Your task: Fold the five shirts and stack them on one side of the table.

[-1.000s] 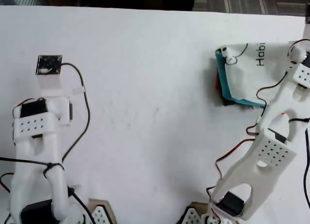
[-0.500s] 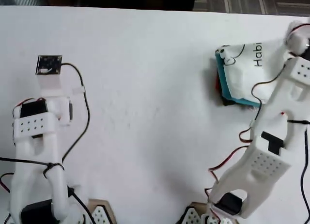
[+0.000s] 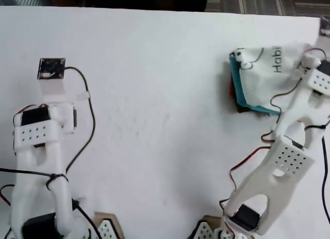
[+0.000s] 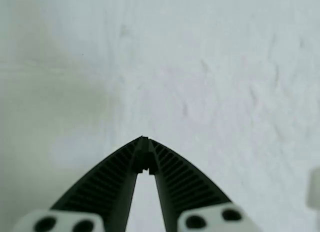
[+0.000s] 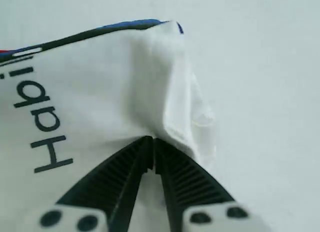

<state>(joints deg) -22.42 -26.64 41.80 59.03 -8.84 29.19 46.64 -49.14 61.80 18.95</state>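
Lot: stack of folded shirts (image 3: 238, 86), white printed fabric shirt (image 3: 263, 76) uppermost, on white table (image 3: 154, 94).
Jaws closed: right gripper (image 5: 151, 142), tips against that shirt's fold; left gripper (image 4: 143, 142), over the table.

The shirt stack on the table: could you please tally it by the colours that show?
White shirt: 1
Teal shirt: 1
Red shirt: 1
Black shirt: 1
Total: 4 showing; any further layer is hidden.
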